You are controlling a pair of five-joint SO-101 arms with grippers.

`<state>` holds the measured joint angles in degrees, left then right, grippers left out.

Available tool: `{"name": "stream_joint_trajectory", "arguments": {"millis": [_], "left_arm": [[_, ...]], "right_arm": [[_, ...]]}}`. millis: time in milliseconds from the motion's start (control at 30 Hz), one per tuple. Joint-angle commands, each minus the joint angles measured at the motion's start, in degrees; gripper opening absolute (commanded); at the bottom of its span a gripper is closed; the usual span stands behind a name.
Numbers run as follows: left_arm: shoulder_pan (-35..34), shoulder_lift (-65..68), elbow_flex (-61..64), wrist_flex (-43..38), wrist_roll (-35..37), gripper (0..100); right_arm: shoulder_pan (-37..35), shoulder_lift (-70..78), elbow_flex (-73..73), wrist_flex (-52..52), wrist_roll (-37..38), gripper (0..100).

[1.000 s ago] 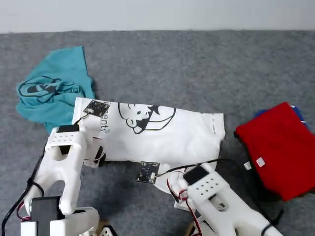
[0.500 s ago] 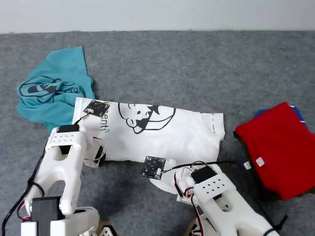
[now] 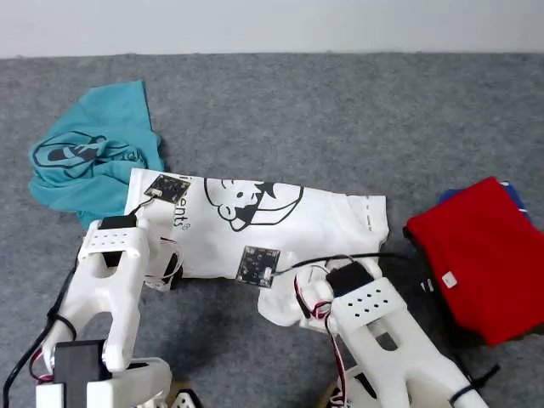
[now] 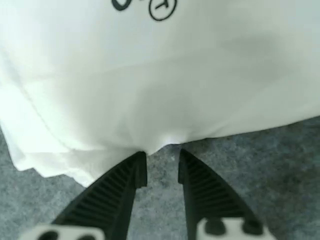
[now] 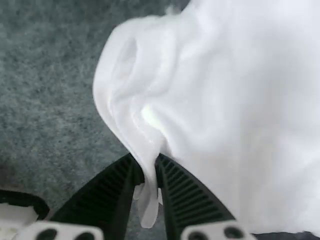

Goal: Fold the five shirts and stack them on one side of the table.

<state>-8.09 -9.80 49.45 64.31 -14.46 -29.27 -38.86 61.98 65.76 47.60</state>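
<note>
High view, left to right. Teal shirt (image 3: pixel 89 157) lies crumpled at the far left of the table (image 3: pixel 340 110), not yet folded. White shirt (image 3: pixel 280 229) is spread across the centre, print up, with its left end just beside the teal one. Red shirt (image 3: pixel 484 259) sits folded at the right edge, with something blue (image 3: pixel 511 192) peeking from under it. I take that to be the stack.

Left wrist view: left gripper (image 4: pixel 162 161) sits at the white shirt's near hem. Its jaws are slightly parted, bare table shows in the gap, and nothing is held.

Right wrist view: right gripper (image 5: pixel 148 169) is clenched on a bunched fold at the white shirt's near edge, and cloth hangs down between the jaws.

Step in hand, by my reading: fold the sleeve that sticks out at the white shirt's near edge in onto the shirt, with the right gripper alone.

Notes for you:
- Keep the left jaws parted and still during this lift.
- The right grip holds a wad, probably several layers, so expect a lumpy corner. Consider re-pinching a single edge.
- Raise only the sleeve in the right gripper, then carry it up onto the shirt.
- Lay the sleeve down flat before you release.
- Keep the left arm's path off the teal shirt, which lies close enough to snag.
</note>
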Motion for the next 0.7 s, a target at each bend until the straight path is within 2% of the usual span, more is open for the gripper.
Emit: {"name": "stream_joint_trajectory", "arguments": {"millis": [0, 267, 667], "left_arm": [[0.4, -2.1, -0.7, 0.3, -0.6, 12], [0.4, -2.1, -0.7, 0.3, -0.6, 12], [0.0, -2.2, -4.8, 4.7, -0.6, 12]], "right_arm": [[0.9, -0.6, -3.0, -0.7, 2.3, 1.1], [8.3, -0.5, -3.4, -8.6, 2.1, 1.1], [10.8, 5.4, -9.0, -18.5, -4.9, 1.1]]}}
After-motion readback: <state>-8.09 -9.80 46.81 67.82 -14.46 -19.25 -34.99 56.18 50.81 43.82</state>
